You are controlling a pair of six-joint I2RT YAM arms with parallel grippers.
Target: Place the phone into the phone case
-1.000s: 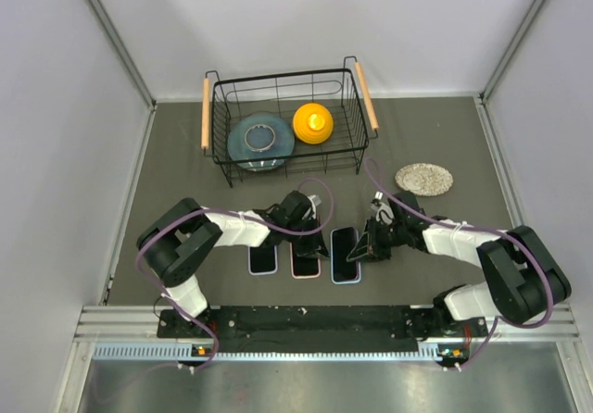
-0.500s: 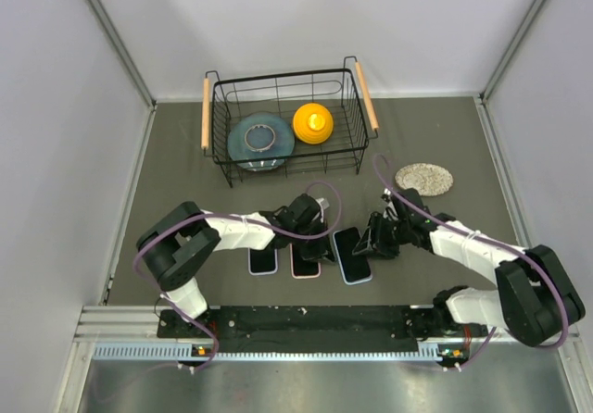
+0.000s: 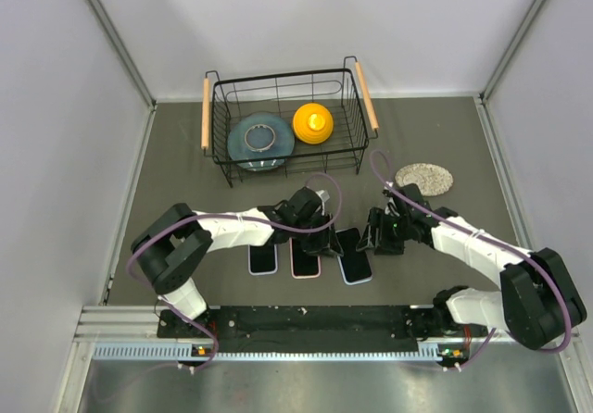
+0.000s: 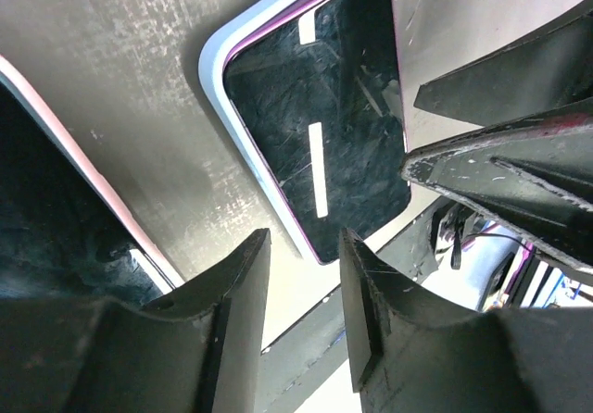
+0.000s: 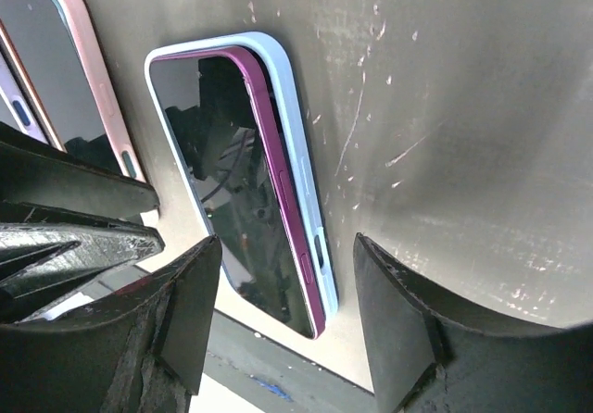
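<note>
Risk is judged to lie mostly in an incomplete seating. On the left, the left gripper (image 4: 301,244) is seen with its fingers parted by a narrow gap and nothing held between them, low over the near end of the phone (image 4: 320,144). Were it dragged sideways from here, the pink-cased handset (image 3: 305,261) just beside it could be knocked, or the target pushed askew on the tabletop (image 3: 185,191). In the middle, the phone is found lying inside the light-blue phone case (image 5: 204,44). In the right wrist view, though, its magenta right edge, buttons showing, appears to stand proud of the case wall, so it is judged not fully pressed home. If it is pressed on one corner only, it could be popped out or the rim folded under. On the right, the right gripper (image 5: 285,246) is spread wide with nothing clamped, its fingers to either side of the phone's near end; a downward press made off-centre could tip the case. As for containers, the wire basket (image 3: 278,74) at the far side is seen to hold a blue-grey plate (image 3: 243,154) with a ring (image 3: 259,137) on it and a yellow domed object (image 3: 313,123). Nearer, three cases are laid in a row, each apparently filled: the pale-cased handset (image 3: 263,258) leftmost, the pink one next, the light-blue one rightmost.
</note>
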